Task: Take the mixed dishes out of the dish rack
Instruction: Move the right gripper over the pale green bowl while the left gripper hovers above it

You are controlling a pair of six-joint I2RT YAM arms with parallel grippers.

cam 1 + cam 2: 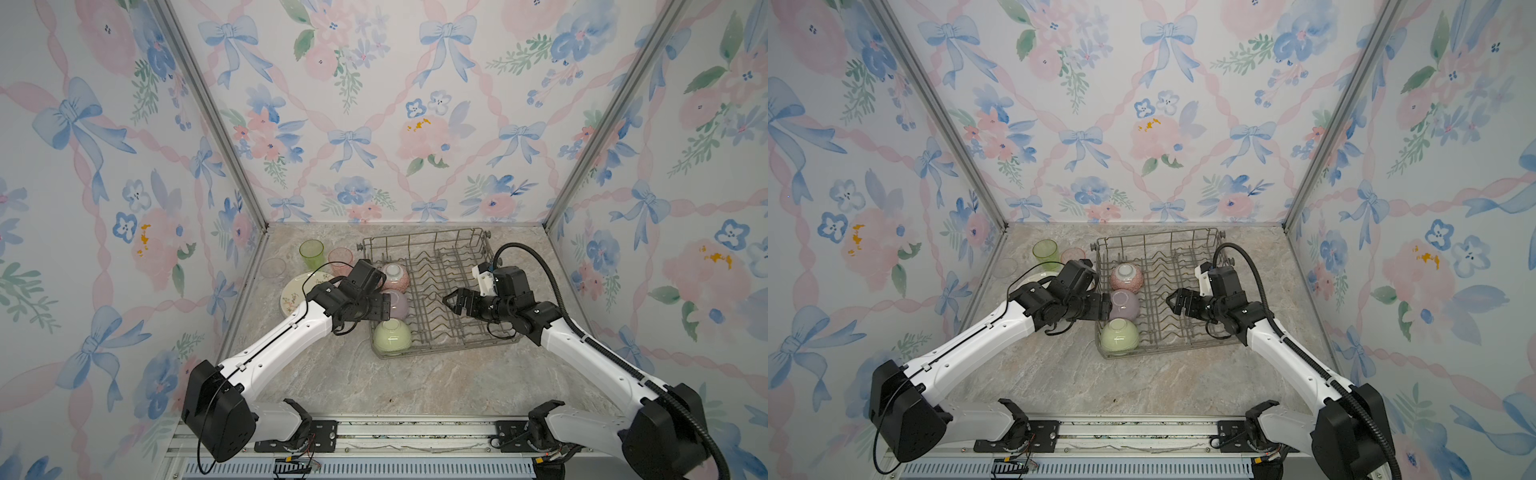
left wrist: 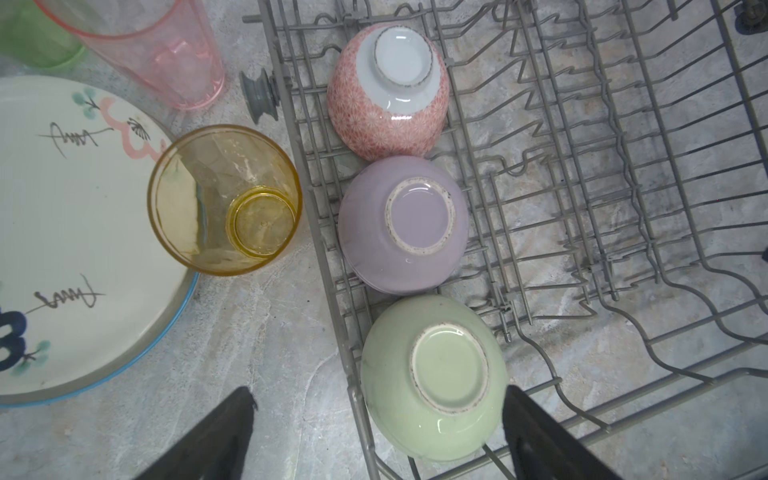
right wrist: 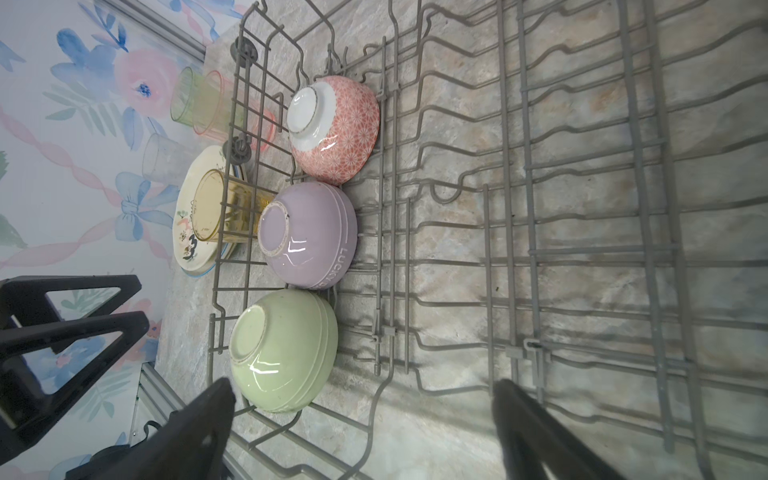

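Well, along the left edge of the rack (image 1: pixel 451 266) a pink bowl (image 2: pixel 386 124), a lilac bowl (image 2: pixel 403 224) and a green bowl (image 2: pixel 432 374) sit upside down, likely hard, slick and breakable, best pinched across the rim, while the left gripper (image 2: pixel 378 397) and right gripper (image 1: pixel 454 300) hang spread apart, empty.

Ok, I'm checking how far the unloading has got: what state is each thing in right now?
Rack, holds only three bowls.
Pink bowl, upside down in the rack.
Lilac bowl, upside down in the rack.
Green bowl, upside down in the rack.
Plates, stacked on the counter.
Amber tumbler, upright beside the rack.
Green tumbler, upright.
Pink tumbler, upright.
Clear tumbler, upright.
Left gripper, fingers open, empty.
Right gripper, fingers open, empty.
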